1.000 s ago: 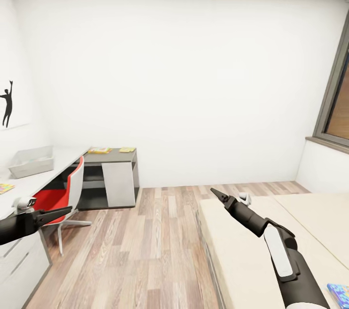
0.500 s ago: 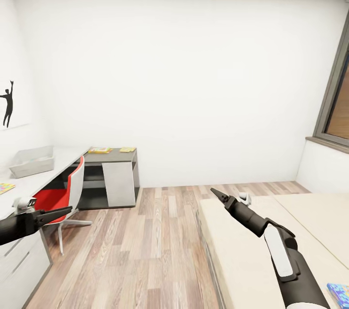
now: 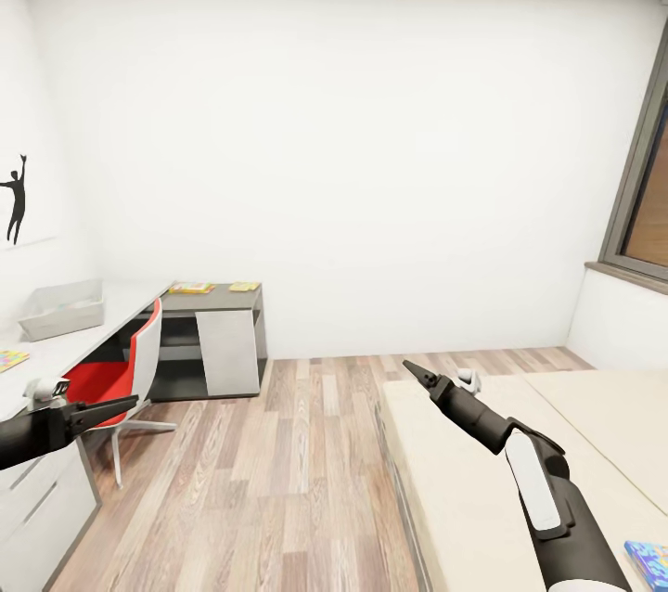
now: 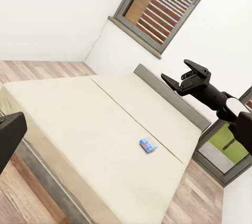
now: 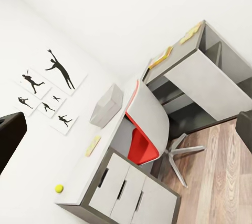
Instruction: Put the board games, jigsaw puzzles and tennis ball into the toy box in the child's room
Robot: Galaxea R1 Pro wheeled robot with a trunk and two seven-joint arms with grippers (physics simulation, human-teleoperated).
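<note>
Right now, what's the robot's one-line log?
place: child's room | left gripper: open, empty | right gripper: open, empty | toy box: on table | board game: on bed

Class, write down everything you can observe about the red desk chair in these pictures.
The chair has a red seat and inner back inside a smooth pale grey shell that looks like moulded plastic. It stands upright on the wood-plank floor on a slim metal-looking star base. It is tucked into the inner corner of the L-shaped desk, its seat partly under the light top. Nothing lies on it.
</note>
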